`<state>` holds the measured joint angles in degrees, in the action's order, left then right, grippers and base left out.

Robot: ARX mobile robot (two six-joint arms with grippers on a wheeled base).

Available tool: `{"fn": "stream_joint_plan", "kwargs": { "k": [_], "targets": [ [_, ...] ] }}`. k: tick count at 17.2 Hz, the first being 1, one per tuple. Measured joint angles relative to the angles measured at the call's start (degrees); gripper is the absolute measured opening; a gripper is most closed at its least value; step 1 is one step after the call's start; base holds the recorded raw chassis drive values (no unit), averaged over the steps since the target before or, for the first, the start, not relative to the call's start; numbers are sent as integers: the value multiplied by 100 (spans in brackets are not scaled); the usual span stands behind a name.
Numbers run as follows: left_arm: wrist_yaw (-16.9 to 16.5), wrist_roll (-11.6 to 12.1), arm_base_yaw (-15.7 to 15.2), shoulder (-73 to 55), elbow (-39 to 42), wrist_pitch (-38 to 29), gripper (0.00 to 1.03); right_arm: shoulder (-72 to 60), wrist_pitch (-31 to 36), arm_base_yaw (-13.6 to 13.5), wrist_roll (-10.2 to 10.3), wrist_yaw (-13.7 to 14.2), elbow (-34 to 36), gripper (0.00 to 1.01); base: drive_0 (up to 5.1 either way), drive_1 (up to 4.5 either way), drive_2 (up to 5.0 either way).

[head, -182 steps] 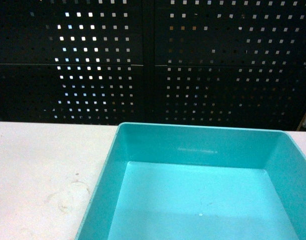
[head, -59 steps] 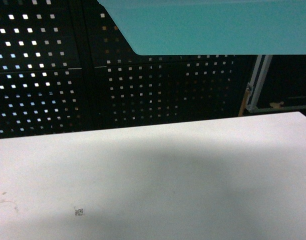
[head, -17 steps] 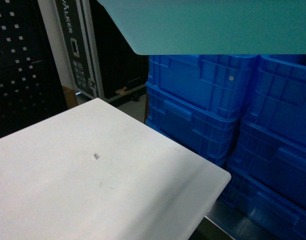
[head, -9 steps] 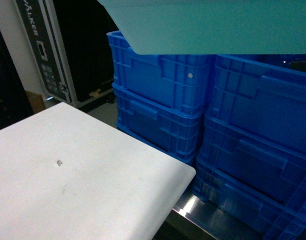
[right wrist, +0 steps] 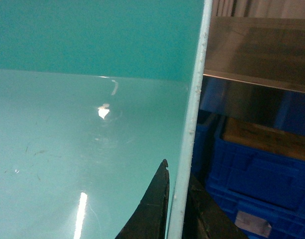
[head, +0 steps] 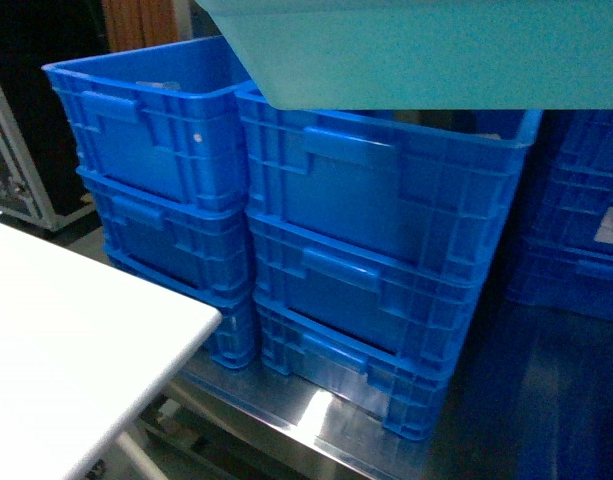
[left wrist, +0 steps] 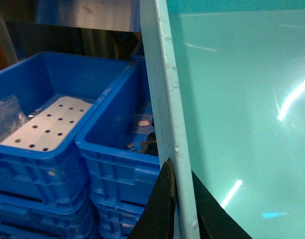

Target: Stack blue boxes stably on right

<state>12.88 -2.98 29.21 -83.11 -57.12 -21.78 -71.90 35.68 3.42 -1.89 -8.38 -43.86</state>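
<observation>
The light turquoise blue box (head: 416, 50) hangs in the air between both arms, and its underside fills the top of the head view. In the left wrist view my left gripper (left wrist: 179, 174) is shut on the box's left rim (left wrist: 164, 89), one black finger on each side of the wall. In the right wrist view my right gripper (right wrist: 178, 177) is shut on the opposite rim (right wrist: 194, 114) in the same way. The glossy inside of the box (right wrist: 82, 139) holds nothing.
Ribbed dark-blue crates (head: 376, 250) stand in two stacks straight ahead on a metal platform (head: 456, 440), with more at the far right (head: 586, 240). A white table corner (head: 66, 340) juts in at the lower left. One crate holds a perforated plate (left wrist: 48, 122). A steel shelf (right wrist: 261, 50) hangs above a crate holding a brown carton (right wrist: 266, 137).
The head view has swung right: the white table has slid off to the lower left and the crate stacks now fill the middle. The turquoise box stays held at the top.
</observation>
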Motion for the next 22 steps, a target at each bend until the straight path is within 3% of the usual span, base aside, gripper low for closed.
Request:
{"fn": "stream_joint_plan", "kwargs": {
  "k": [17,22],
  "targets": [
    [0,0,0,-2,0,7,2,0,-2,2,2,2,13,7,300,-557,-205],
    [7,2,28,2,0,-11,2,4,4,57,37,-22,28,7,-133,-133,-133]
  ]
}}
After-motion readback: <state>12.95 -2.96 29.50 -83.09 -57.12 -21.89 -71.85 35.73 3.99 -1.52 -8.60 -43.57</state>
